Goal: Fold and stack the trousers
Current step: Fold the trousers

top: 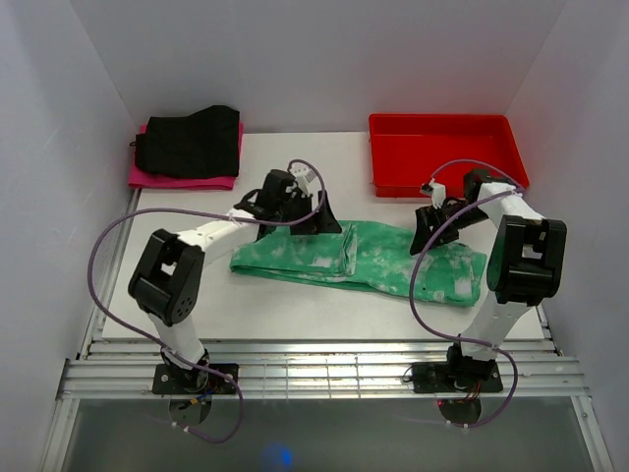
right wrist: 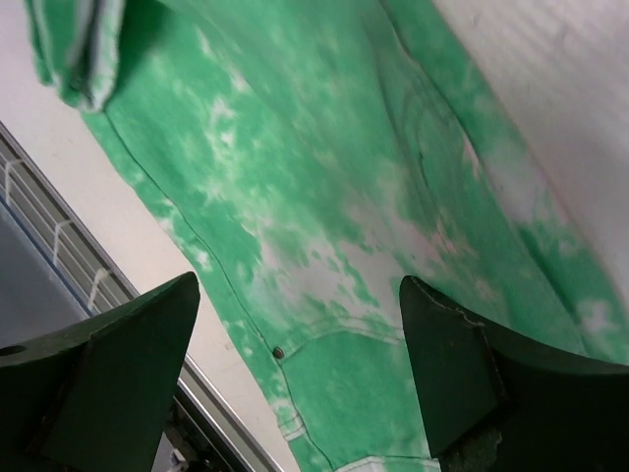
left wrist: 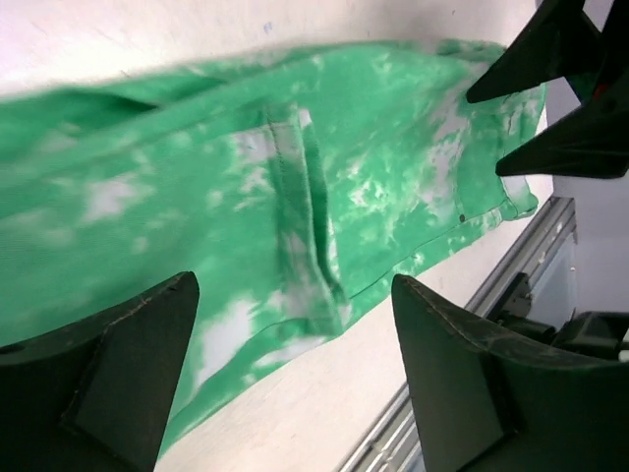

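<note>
Both the left end effector [left wrist: 293, 295] and right end effector [right wrist: 300, 295] hover, jaws apart, over the trousers [top: 364, 258] lying partly folded on the tabletop [top: 295, 307]; pinch all layers at one edge before folding

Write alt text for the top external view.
Green tie-dye trousers lie stretched across a white table, an open left gripper above their left half and an open right gripper above their right end. At the far edge, a black garment rests on a pink garment at left, a red tray at right.
</note>
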